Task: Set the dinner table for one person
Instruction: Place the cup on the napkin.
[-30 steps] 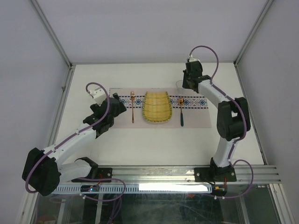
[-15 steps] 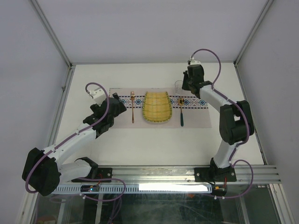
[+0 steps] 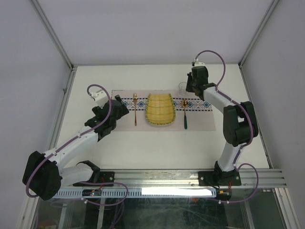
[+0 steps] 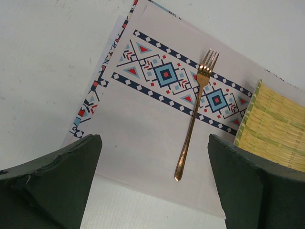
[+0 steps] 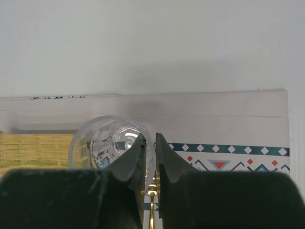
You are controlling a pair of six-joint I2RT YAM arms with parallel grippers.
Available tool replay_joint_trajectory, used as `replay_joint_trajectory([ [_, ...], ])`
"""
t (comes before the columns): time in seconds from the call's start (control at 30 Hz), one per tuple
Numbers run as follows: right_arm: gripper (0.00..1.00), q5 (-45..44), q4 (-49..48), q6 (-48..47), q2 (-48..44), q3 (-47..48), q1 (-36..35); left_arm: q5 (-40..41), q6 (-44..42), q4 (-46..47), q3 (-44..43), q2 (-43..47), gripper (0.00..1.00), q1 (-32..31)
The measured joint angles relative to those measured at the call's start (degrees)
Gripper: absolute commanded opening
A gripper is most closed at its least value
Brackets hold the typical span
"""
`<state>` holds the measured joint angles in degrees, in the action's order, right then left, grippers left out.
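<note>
Logged a slight rightward swing of the right wrist over the last second. Found right gripper (image 5: 148, 143) pinching glass (image 5: 102, 143) rim, at 12 o'clock of spoon (image 3: 185, 114). Found left gripper (image 4: 153, 143) spread wide left of fork (image 4: 193, 121). Noted table (image 3: 157, 148) beneath everything. Judged best: lower plumb, seat base flat, then release.

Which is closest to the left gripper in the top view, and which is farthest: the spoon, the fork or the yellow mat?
Going from the left gripper, which is open at the left side:
1. Fork, just to its right.
2. Yellow mat, in the middle.
3. Spoon, past the mat, on the right.
</note>
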<state>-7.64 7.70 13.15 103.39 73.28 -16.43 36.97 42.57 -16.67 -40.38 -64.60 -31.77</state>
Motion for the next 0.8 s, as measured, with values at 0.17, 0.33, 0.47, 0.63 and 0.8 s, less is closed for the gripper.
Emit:
replay_joint_trajectory([
  [0.17, 0.0, 0.0, -0.2, -0.2, 1.8, 0.0, 0.4, 0.0, 0.0, 0.0, 0.0, -0.5, 0.99, 0.0],
  [0.33, 0.0, 0.0, -0.1, -0.6, 3.6, 0.3, 0.7, 0.0, 0.0, 0.0, 0.0, -1.3, 0.99, 0.0],
  [0.47, 0.0, 0.0, -0.2, -0.9, 4.1, 0.7, 0.9, 0.0, 0.0, 0.0, 0.0, -1.7, 0.99, 0.0],
  [0.63, 0.0, 0.0, -0.1, -1.2, 4.3, 1.7, 1.2, 0.0, 0.0, 0.1, 0.0, -1.8, 0.99, 0.0],
  [0.8, 0.0, 0.0, -0.2, -1.3, 4.8, 2.3, 1.4, 0.1, 0.0, 0.1, 0.0, -1.9, 0.99, 0.0],
])
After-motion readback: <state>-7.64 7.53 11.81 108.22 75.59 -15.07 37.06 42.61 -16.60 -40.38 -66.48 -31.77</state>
